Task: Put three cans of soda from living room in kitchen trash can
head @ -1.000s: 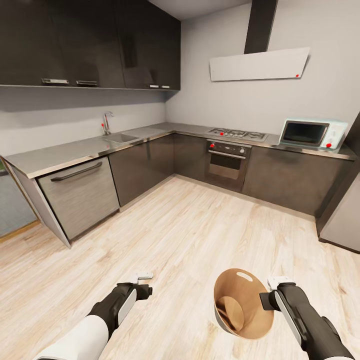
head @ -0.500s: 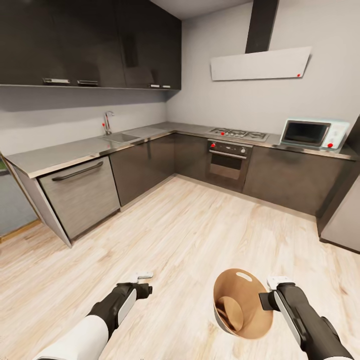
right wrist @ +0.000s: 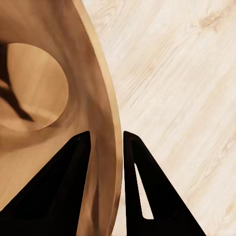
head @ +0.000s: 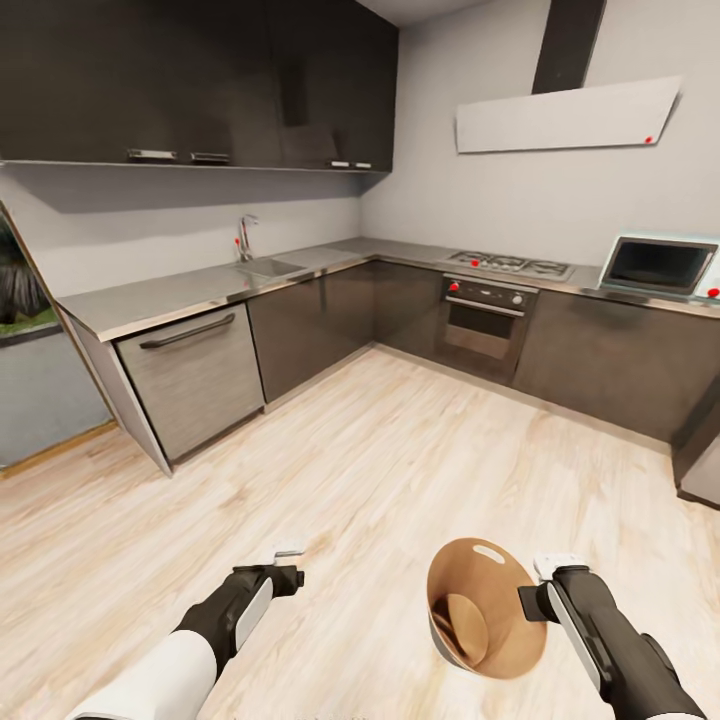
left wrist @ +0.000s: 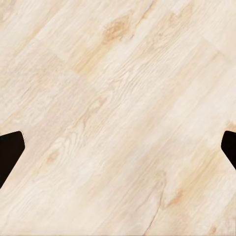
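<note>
Camera has swung left since half a second ago; arms unchanged. Right end effector (head: 538, 588) pinches the trash can (head: 487, 620) by its rim (right wrist: 114, 147), tilted above the floor (head: 380, 470). Empty, probably light but rigid; thin rim could pivot. Left end effector (left wrist: 118, 152) spread, empty.

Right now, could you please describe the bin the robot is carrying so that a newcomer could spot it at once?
Look low over the pale wood floor of the kitchen. The bin hangs there, its rim pinched by the right gripper. It is round and tapered, tipped so its brown inside and oval handle slot show.
</note>
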{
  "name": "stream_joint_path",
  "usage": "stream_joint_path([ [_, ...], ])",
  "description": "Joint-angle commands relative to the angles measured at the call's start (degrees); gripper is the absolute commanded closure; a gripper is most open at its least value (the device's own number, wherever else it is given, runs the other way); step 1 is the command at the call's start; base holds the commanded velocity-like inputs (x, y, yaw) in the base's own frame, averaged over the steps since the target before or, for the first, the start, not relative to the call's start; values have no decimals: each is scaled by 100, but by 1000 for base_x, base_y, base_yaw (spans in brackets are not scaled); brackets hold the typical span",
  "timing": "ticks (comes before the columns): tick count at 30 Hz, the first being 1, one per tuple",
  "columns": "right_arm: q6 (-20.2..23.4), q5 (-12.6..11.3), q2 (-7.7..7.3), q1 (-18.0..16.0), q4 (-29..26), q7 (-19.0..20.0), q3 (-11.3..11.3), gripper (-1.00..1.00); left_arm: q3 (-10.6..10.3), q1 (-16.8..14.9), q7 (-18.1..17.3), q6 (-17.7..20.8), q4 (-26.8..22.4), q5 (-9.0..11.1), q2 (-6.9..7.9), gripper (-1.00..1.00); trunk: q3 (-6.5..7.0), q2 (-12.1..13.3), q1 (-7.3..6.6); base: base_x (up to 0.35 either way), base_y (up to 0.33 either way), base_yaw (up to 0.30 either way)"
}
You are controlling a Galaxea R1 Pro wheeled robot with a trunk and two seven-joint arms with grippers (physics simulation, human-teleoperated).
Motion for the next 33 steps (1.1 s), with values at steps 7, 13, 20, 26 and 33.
stream_joint_path([
  [7,-2,-45,-5,-2,2,-8,1,100,0,0,0,-5,-6,7,22,-100,-50,0,0,0,0,198],
  [13,-2,-40,-5,-2,7,-12,1,100,-4,0,0,-154,-7,12,39,-100,-93,0,0,0,0,199],
  [20,-2,-38,-9,-2,8,-12,1,100,-3,0,0,-200,-7,16,47,-100,-143,0,0,0,0,199],
  [26,-2,-38,-10,-2,21,-12,0,100,6,-4,0,-203,-7,37,51,-100,-187,0,0,0,0,200],
  [33,-2,-35,-11,-2,27,-14,1,100,16,-8,0,-194,-1,36,51,-100,-237,0,0,0,0,201],
])
